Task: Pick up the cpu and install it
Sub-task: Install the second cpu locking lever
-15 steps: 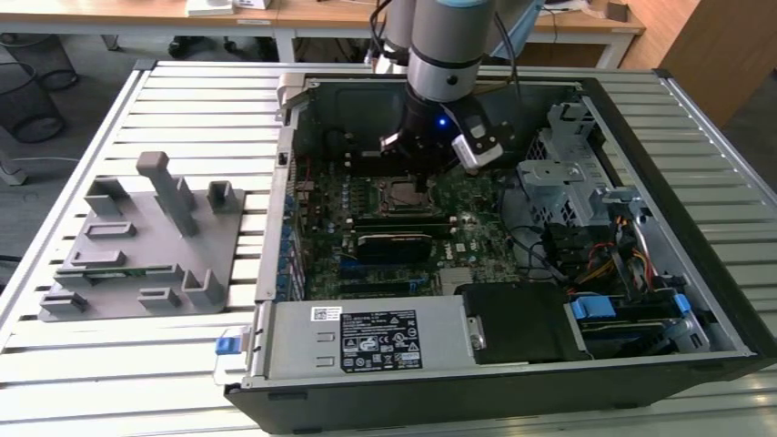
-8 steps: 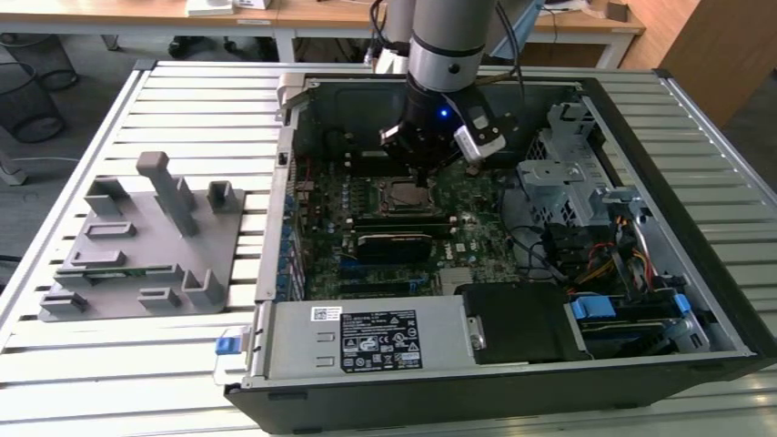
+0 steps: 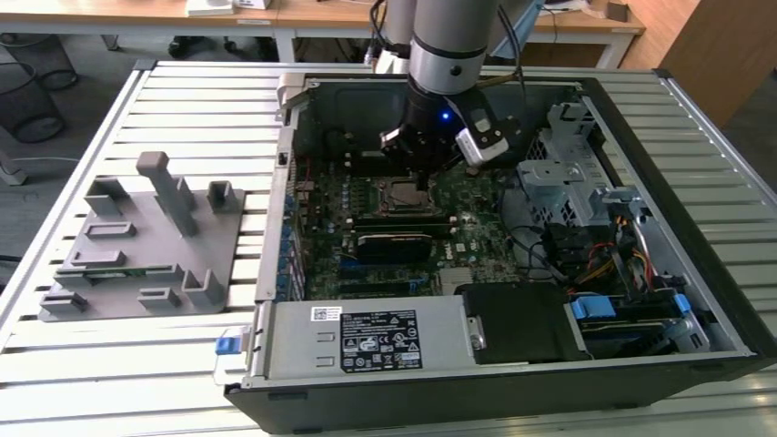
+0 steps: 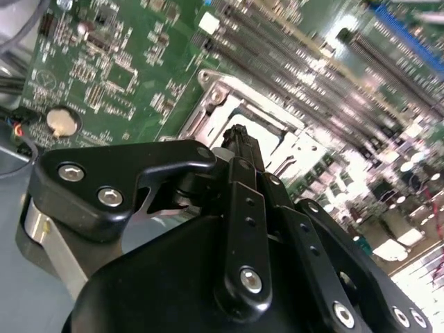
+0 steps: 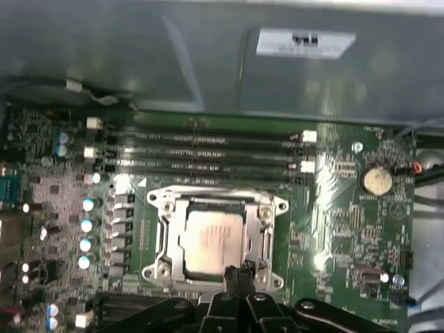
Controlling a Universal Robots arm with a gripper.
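Sitting in socket, silver-grey square cpu (image 5: 211,237)

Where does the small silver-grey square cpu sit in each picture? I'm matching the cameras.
Exterior view: cpu in the socket frame, just below the tool.
First wrist view: cpu centred in the metal socket frame.
Second wrist view: cannot tell; tool in front.
Shared landmark: round coin battery.
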